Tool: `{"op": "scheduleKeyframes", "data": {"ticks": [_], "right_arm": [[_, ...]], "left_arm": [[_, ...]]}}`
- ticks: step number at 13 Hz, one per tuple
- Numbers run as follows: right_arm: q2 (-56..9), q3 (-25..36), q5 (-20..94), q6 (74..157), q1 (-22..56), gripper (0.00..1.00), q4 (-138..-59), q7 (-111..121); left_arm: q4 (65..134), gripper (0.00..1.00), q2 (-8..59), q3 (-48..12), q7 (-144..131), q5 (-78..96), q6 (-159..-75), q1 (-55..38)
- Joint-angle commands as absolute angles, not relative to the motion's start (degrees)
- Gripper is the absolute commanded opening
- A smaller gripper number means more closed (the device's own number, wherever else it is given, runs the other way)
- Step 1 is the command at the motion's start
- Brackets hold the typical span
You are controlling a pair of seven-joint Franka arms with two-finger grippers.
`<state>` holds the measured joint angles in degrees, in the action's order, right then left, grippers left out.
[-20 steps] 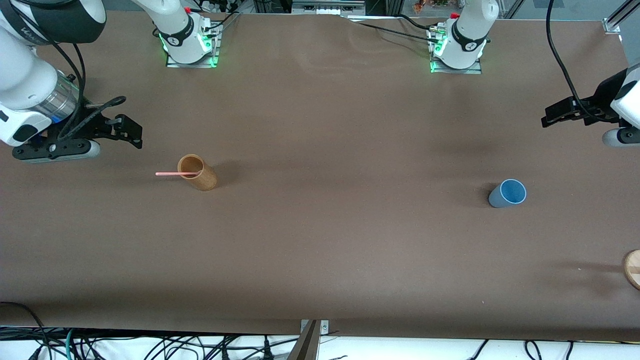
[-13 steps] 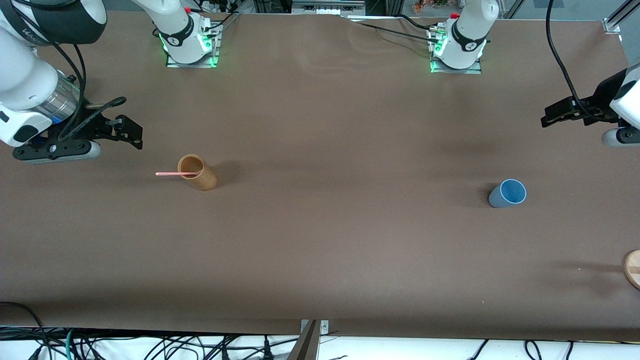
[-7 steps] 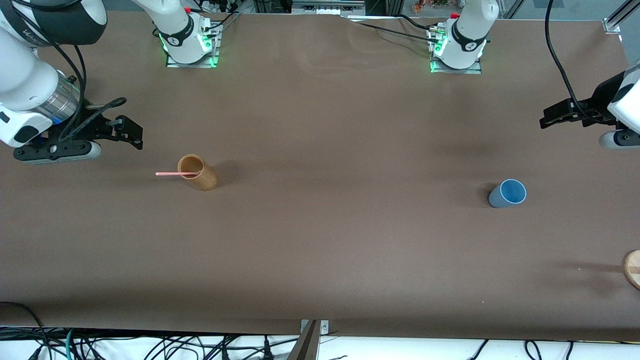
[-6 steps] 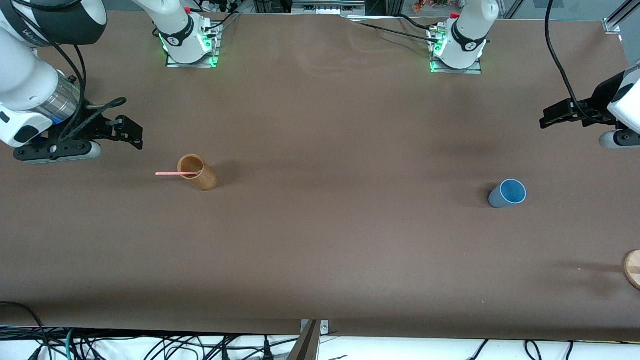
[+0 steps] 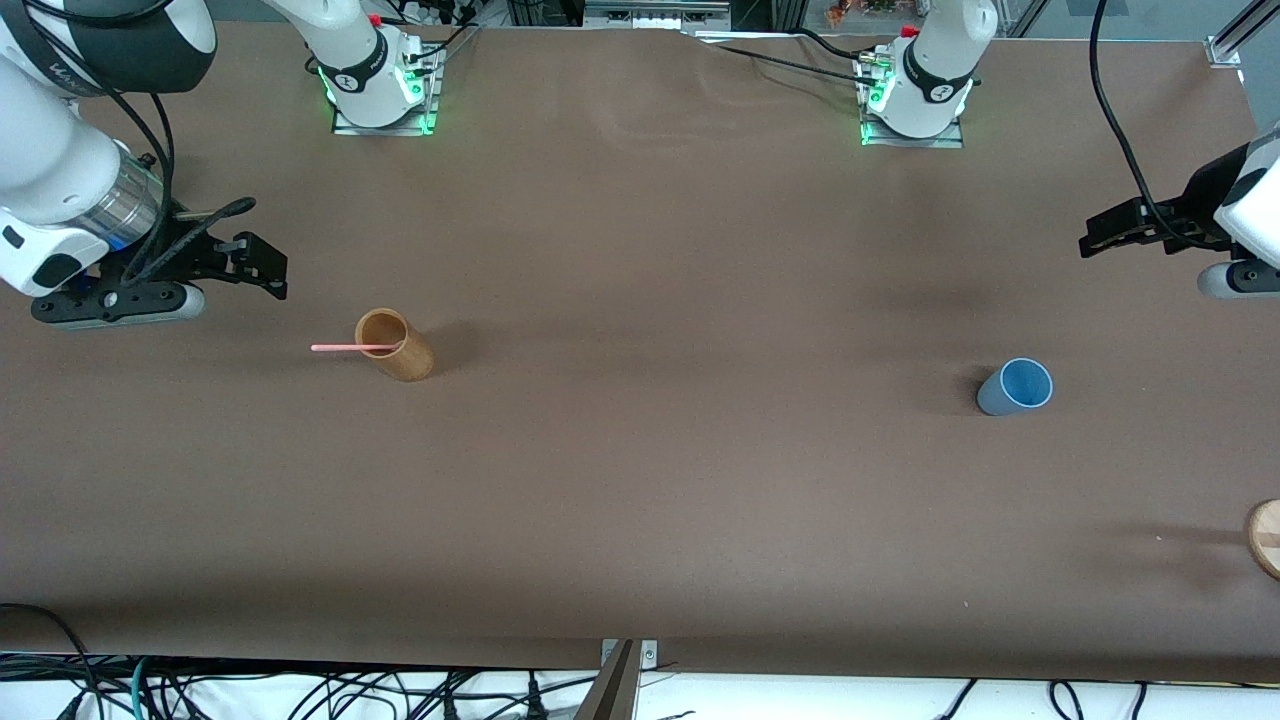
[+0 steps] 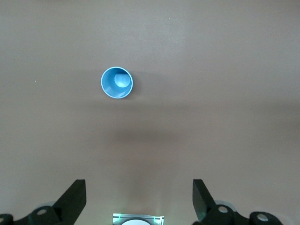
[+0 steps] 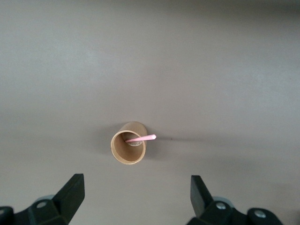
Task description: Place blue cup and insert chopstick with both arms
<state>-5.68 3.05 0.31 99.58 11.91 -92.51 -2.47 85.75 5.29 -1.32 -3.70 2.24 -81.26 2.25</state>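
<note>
A smooth tapered blue cup (image 5: pixel 1014 386) stands on the matte brown bench (image 5: pixel 640 480) toward the left arm's end. The thin pink chopstick (image 5: pixel 355 348) leans in a wooden cup (image 5: pixel 394 345). Left gripper (image 6: pixel 139 201) and right gripper (image 7: pixel 137 196) hover spread, empty. The left wrist view shows the cup's round floor.

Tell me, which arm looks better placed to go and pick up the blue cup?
The left arm, probably. Its left gripper hangs open at the blue cup's end of the table. The right gripper, also open, is over the table by the wooden cup holding the chopstick.

Brown table (image 5: pixel 650 480) carries blue cup (image 5: pixel 1014 387), wooden cup (image 5: pixel 395 345).
</note>
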Motion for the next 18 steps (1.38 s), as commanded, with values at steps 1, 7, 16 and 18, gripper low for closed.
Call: {"op": "scheduleKeyframes", "data": {"ticks": [1,7,16,18], "right_arm": [[-5.2,2.5,0.8,100.1,11.1,1.0,-93.2,-1.8],[-5.2,2.5,0.8,100.1,11.1,1.0,-93.3,-1.8],[-4.7,2.5,0.8,104.2,11.1,1.0,-97.5,-1.8],[-4.8,2.5,0.8,109.1,11.0,1.0,-101.8,-1.8]], "left_arm": [[86.0,1.0,5.4,-1.8,-2.9,3.3,-81.6,3.1],[86.0,1.0,7.5,-2.0,-2.7,2.6,-81.9,2.5],[99.5,1.0,12.7,-2.2,-2.3,-1.0,-101.9,3.2],[104.3,1.0,12.7,-2.1,-2.2,-1.1,-107.7,3.3]]}}
